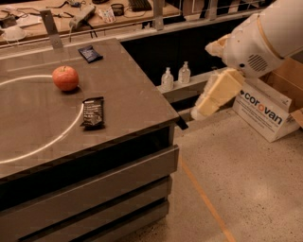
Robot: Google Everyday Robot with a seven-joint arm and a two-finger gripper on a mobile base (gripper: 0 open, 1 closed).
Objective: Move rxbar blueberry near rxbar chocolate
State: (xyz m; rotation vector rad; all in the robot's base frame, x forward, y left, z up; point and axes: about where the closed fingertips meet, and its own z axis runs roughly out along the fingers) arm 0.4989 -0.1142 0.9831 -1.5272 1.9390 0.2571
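Note:
The rxbar blueberry [90, 53], a small dark navy wrapper, lies at the far part of the grey table [132, 94]. The rxbar chocolate [93, 112], a black wrapper with white lettering, lies nearer the front, right of the table's white circle line. My gripper [204, 108] hangs off the table's right side, over the floor, at the end of a cream-coloured arm. It is well apart from both bars and holds nothing that I can see.
A red apple [65, 78] sits between the two bars. Two clear bottles [175, 76] stand on a low ledge right of the table. A white cardboard box [263, 108] lies on the floor at the right. A cluttered bench [94, 12] runs behind.

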